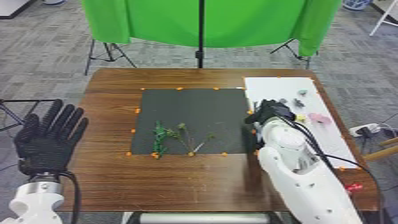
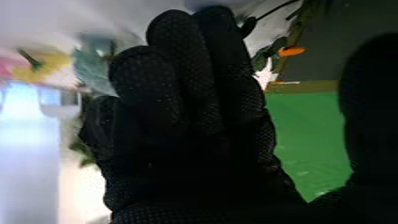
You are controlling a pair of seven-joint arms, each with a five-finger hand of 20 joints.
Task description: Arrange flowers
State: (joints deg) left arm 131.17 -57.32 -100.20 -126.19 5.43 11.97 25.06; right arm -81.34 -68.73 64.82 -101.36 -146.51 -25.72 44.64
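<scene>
Right hand [image 1: 271, 110] seemingly near yellow flower [image 1: 300, 118]

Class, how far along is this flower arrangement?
Partway, it seems. Green stems already lie on the dark sheet. The right hand is near the white sheet, fingers curled; whether it holds a stem, I can't tell. Apparently left to place: the pink flower and yellow flower there.

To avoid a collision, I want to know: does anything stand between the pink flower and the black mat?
Yes: the yellow flower, close beside the pink flower, and then the right hand, at the black mat's right edge.
</scene>
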